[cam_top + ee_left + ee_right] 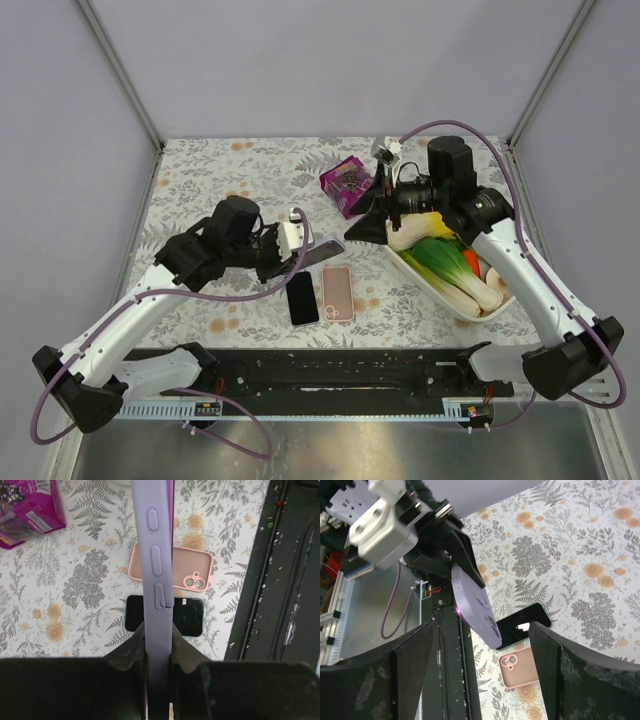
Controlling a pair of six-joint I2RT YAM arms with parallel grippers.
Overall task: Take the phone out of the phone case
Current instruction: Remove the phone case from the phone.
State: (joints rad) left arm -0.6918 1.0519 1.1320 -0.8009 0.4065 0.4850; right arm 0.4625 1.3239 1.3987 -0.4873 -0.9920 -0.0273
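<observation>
The left fingers are pinched shut on one end of the light purple phone case. They hold it up on its thin edge, above the surface. In the top view the case is in the middle of the frame.

The right fingers are wide open and hold nothing. They are off to the upper right in the top view, apart from the case. The right wrist view looks at the long side edge of the case, with the button bumps toward its lower end.

I cannot tell if a phone is inside the case. A black phone lies flat on the surface right under it, just beside a pink case.

If a phone is inside, I think the next job is for the right fingers to go to the free end. They should push or peel at a corner there, slowly. The left fingers must hold tight so the case does not twist. It is best to stay low, so a loose phone does not drop far or hit the two things below.
</observation>
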